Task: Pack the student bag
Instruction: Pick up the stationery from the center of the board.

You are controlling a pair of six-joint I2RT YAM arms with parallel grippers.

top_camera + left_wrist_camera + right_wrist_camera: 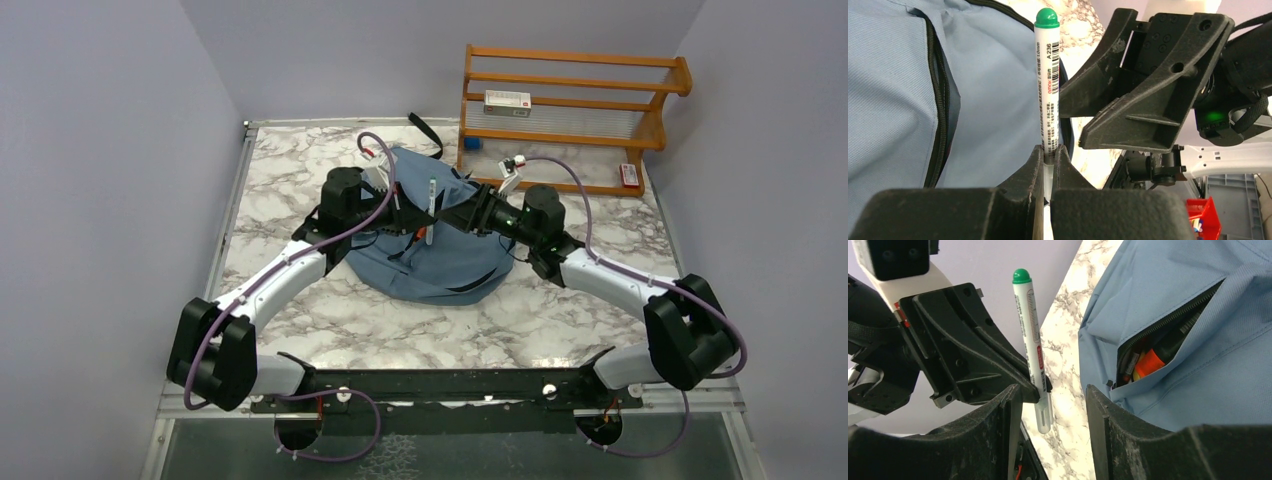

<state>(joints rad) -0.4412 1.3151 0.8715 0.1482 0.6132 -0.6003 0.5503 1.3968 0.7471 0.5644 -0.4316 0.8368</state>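
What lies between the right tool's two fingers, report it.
The lower end of the white marker, clamped just above by the left tool, with marble table behind it; the right wrist view shows this.

Student bag (420,272) on table (300,200) centre; rack (580,60) behind, right; marker (431,205) seemingly over bag.

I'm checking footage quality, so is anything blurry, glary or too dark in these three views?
Top external: even, soft light, sharp, only faint shadows beside the bag. Left wrist: marker print crisp, near fingers dark and soft. Right wrist: pocket interior shadowed, no glare.
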